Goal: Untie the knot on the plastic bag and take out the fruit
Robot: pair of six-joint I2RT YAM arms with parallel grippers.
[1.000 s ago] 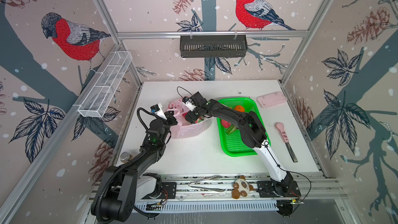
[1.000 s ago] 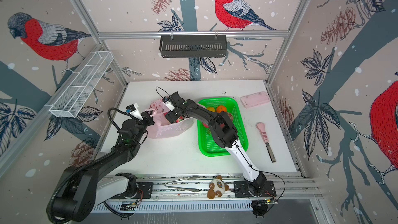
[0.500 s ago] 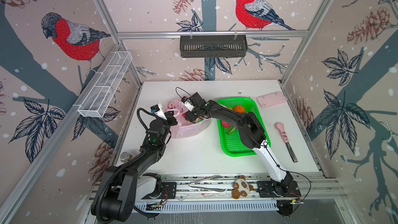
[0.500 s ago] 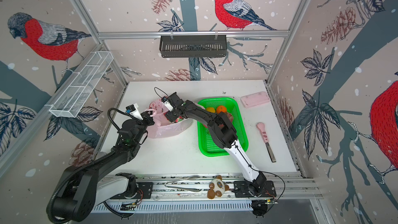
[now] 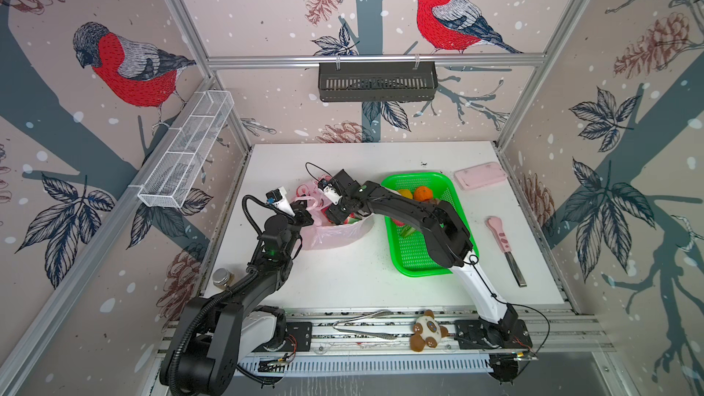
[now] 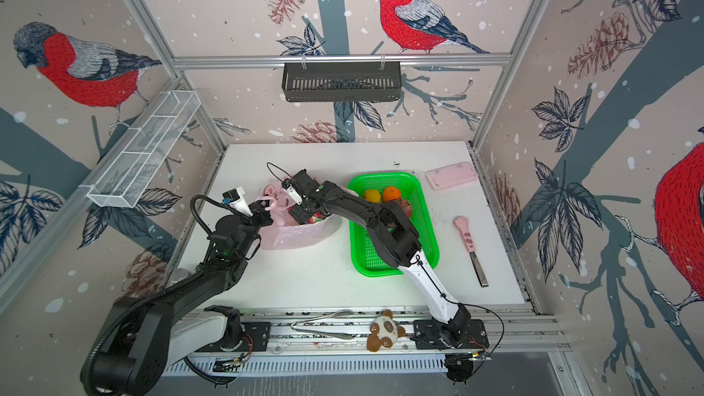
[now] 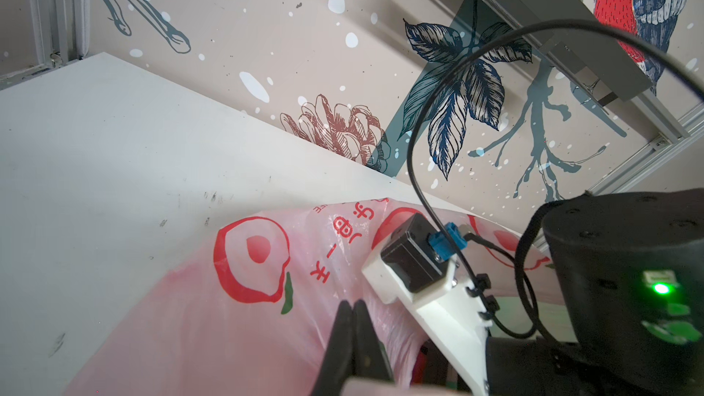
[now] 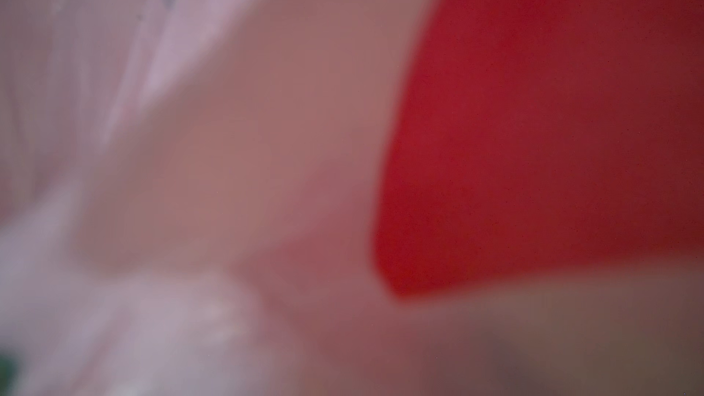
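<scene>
The pink plastic bag (image 5: 330, 233) lies left of the table's middle with its mouth open; it also shows in the left wrist view (image 7: 198, 321). My left gripper (image 7: 352, 304) is shut on the bag's rim, next to a loose pink handle loop (image 5: 304, 200). My right gripper (image 5: 334, 216) reaches down into the mouth; its fingers are hidden, and its wrist view is only blurred pink and red. Red-and-green fruit (image 6: 316, 219) shows inside the bag. In the green tray (image 5: 421, 271) lie a yellow citrus (image 5: 404, 194), an orange one (image 5: 423, 193) and a magenta fruit (image 6: 404, 205). The knot is out of view.
A flat pink case (image 5: 480, 176) lies at the back right and a pink-handled knife (image 5: 504, 245) right of the tray. A small jar (image 5: 221, 276) stands at the left edge. Tongs (image 5: 362, 329) and a plush toy (image 5: 426, 331) lie on the front rail.
My right gripper has moved a little left and deeper into the bag's mouth. The left gripper has kept its hold in the same place.
</scene>
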